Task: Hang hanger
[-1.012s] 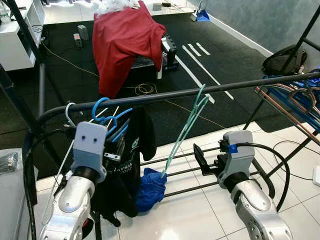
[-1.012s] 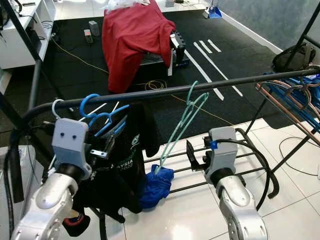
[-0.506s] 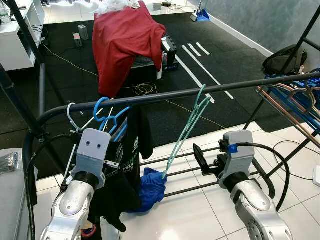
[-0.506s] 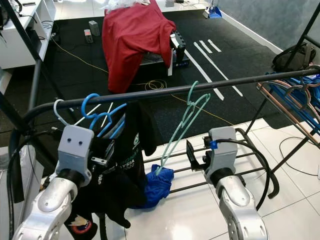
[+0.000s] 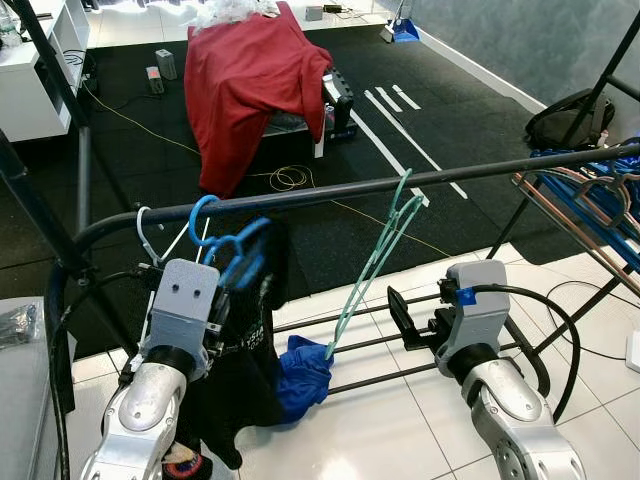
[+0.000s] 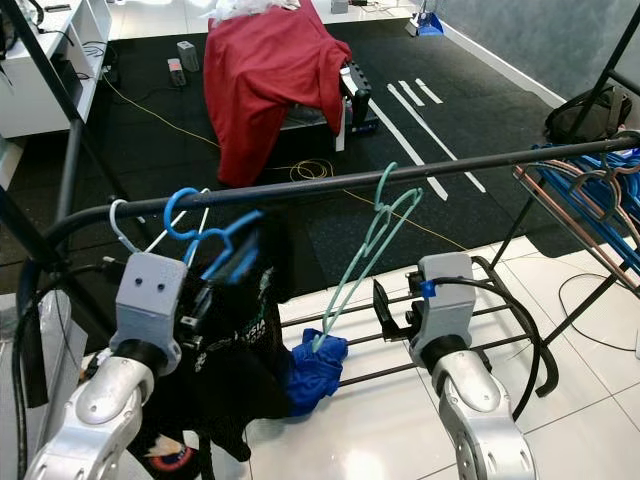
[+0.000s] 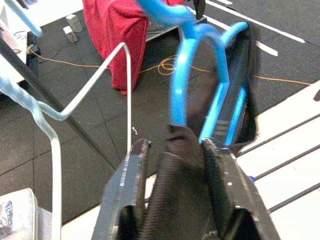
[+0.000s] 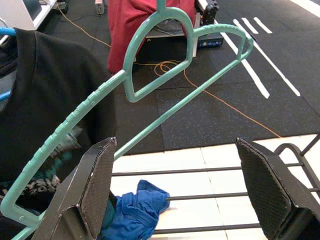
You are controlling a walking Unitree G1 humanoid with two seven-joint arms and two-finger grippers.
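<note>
— Where's the hanger just now?

— The blue hanger (image 5: 228, 243) has its hook over the black rail (image 5: 400, 184), near the rail's left bend, with a black T-shirt (image 5: 243, 340) draped below it. Beside it on the rail hangs a white wire hanger (image 5: 146, 232).

— And the left claw?

— The left claw (image 7: 172, 165) sits just under the blue hanger, its two fingers (image 7: 131, 172) drawn narrow with a fold of the black T-shirt pinched between them. From the head camera the fingers are tucked behind the wrist housing, so I can't be sure whether they also touch the hanger's bar; the wrist camera shows cloth in the grip.

— The right one?

— The right claw (image 8: 180, 185) is spread wide and holds nothing. It hovers low in front of the rail, facing a teal hanger (image 8: 150, 95) that hooks on the rail farther right and slants down toward a blue cloth (image 5: 302, 372) bunched on the low bars of the rack.

— Anything else about?

— A red cloth (image 5: 250, 80) thrown over something on the dark floor mat beyond, and more hangers (image 5: 590, 195) on a second rack at the far right.
</note>
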